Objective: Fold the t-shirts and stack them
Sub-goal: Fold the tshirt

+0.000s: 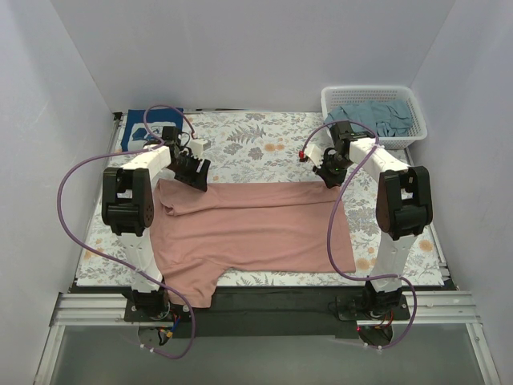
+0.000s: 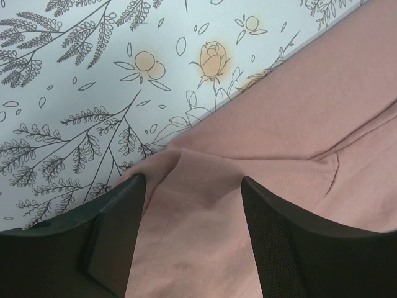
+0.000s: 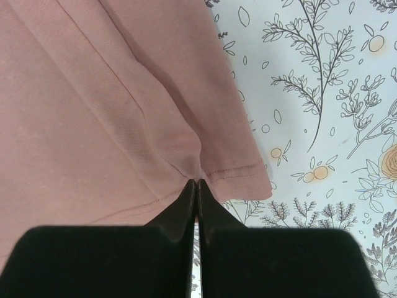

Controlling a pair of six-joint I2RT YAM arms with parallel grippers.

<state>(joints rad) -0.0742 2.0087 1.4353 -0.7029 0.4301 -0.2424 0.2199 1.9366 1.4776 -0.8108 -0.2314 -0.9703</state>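
The dusty-pink t-shirt [image 1: 256, 228] lies folded over and creased mid-frame. Only the wrist views show the left gripper [image 2: 192, 180] spread apart and the right gripper [image 3: 196, 184] pinching its hem.

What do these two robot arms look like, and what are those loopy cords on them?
Both the left arm and right arm are white links joined by chunky black housings. A thin purple cable loops loosely along each. The left gripper and right gripper have flat black fingers, dimpled on the inner face.

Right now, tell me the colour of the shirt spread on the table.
The shirt is dusty pink, clearest in the top external view.
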